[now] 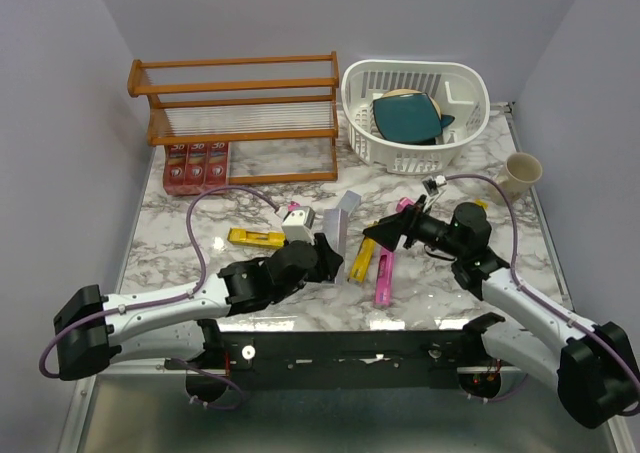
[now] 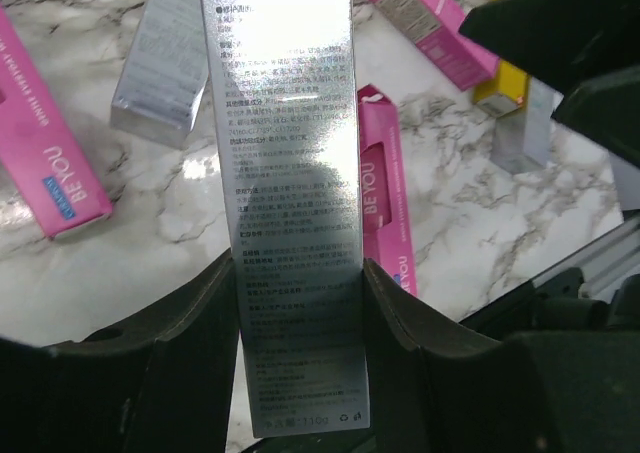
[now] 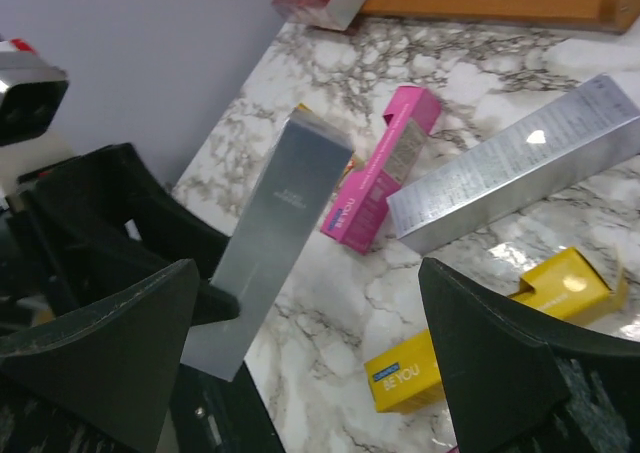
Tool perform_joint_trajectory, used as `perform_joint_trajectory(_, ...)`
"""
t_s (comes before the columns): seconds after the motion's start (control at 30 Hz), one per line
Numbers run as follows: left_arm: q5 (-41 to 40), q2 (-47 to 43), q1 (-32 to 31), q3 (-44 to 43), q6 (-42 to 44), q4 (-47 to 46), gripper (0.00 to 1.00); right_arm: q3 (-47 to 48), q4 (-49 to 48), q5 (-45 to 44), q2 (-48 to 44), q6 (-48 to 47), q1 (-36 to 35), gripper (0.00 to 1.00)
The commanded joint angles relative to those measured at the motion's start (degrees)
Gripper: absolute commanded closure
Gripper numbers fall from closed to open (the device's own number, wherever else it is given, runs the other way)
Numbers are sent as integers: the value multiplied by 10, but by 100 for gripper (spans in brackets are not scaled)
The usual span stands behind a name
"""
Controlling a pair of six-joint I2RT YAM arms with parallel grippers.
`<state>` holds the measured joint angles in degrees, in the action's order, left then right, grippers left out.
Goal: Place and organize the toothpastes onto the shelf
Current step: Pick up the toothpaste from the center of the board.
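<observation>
A white marble-patterned surface (image 1: 300, 168) fills the space between plain grey walls. At its back left stands the shelf (image 1: 235, 103), an orange-brown wooden rack with three red toothpastes (image 1: 196, 163) lined up side by side at the left end of its bottom tier. Beside it, at the back right, sits a white slotted basket (image 1: 465, 98). The left jaws are clamped on the lower end of a silver carton (image 2: 290, 173), which rises tilted above the middle of the surface. The right jaws stand wide apart, holding nothing, close to that carton. Loose toothpastes lie around them: another silver one (image 3: 520, 173), several pink ones and yellow ones (image 1: 255, 238). A pale cup (image 1: 520, 173) stands at the right edge.
</observation>
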<state>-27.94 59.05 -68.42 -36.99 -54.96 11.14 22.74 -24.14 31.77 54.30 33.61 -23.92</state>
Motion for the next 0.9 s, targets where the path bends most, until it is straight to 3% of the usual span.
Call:
perform_joint_trajectory(0.0, 160, -16, 65, 51, 66, -252, 64, 4, -101, 94, 33, 80, 2, 0)
perform_joint_trajectory(0.2, 228, -28, 96, 84, 68, -365, 63, -3, -188, 130, 73, 145, 4, 0)
perform_joint_trajectory(0.5, 257, -52, 109, 115, 50, -427, 63, -16, -359, 180, 171, 251, 15, 0)
perform_joint_trajectory(0.67, 278, -32, 109, 117, 43, -451, 62, -21, -465, 206, 209, 291, 15, 5)
perform_joint_trajectory(0.87, 306, -6, 109, 113, 30, -487, 62, -22, -524, 230, 225, 314, 14, 8)
